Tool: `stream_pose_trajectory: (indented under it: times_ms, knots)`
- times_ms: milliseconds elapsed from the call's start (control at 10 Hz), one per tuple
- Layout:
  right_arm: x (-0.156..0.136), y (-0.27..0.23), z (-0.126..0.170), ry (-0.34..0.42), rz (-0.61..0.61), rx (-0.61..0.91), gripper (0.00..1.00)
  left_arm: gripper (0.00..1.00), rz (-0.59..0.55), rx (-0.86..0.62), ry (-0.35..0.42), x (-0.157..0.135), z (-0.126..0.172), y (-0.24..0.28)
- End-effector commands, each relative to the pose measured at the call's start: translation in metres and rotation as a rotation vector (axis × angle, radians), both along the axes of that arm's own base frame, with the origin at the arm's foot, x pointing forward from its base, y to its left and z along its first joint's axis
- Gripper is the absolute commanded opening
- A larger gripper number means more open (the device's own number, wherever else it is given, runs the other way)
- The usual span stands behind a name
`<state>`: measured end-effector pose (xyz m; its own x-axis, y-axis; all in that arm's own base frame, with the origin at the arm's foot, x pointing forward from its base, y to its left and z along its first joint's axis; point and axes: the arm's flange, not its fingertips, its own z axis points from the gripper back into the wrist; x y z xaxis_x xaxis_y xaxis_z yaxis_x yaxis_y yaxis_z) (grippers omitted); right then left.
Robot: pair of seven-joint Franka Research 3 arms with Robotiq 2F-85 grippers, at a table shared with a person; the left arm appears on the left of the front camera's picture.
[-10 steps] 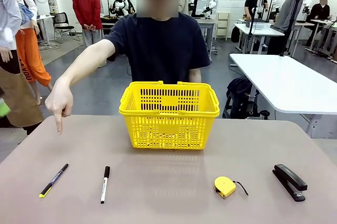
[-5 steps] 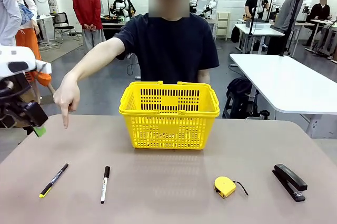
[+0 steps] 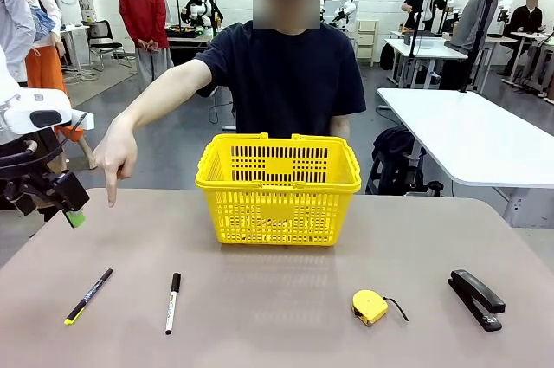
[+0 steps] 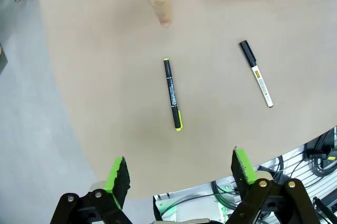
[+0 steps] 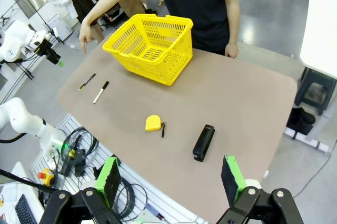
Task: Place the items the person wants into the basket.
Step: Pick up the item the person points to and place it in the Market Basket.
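Black pen (image 4: 172, 95), ahead of left end effector (image 4: 179, 165)

1. Your left arm (image 3: 30, 112) reaches in at the table's (image 3: 277, 325) left edge. The left gripper (image 3: 71, 209) hangs above it, jaws wide apart and empty.
2. Your right gripper (image 5: 171, 179) is high off the near right corner, jaws wide apart and empty.

There was one yellow basket (image 3: 277, 212), one black pen (image 3: 88, 296), one white marker (image 3: 172, 303), one tape measure (image 3: 370, 306) and one stapler (image 3: 475, 299).

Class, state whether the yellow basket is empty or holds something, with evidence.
Empty: seen from above in the right wrist view, the basket shows a bare slotted floor.
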<state>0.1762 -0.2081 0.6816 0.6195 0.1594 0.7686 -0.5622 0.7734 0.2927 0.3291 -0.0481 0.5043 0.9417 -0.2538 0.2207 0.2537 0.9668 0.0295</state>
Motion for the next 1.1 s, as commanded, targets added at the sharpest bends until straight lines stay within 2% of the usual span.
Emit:
stream_pose_trajectory:
  times_ms: [0,200,300,500,1000]
  knots:
    - [0.003,0.002,-0.002,-0.016,0.001,0.012,1.0,1.0,0.013,0.026,-0.008,-0.007,-0.002,-0.001]
    - [0.003,0.002,-0.002,-0.016,0.001,0.012,1.0,1.0,-0.002,0.001,-0.005,-0.001,0.001,0.0]
    - [0.003,0.002,-0.002,-0.016,0.001,0.012,1.0,1.0,-0.015,0.037,-0.015,-0.005,-0.018,-0.012]
    - [0.003,0.002,-0.002,-0.016,0.001,0.012,1.0,1.0,-0.029,0.103,0.026,-0.006,-0.05,-0.03]
    - [0.003,0.002,-0.002,-0.016,0.001,0.012,1.0,1.0,-0.038,0.133,0.046,-0.019,-0.113,-0.034]
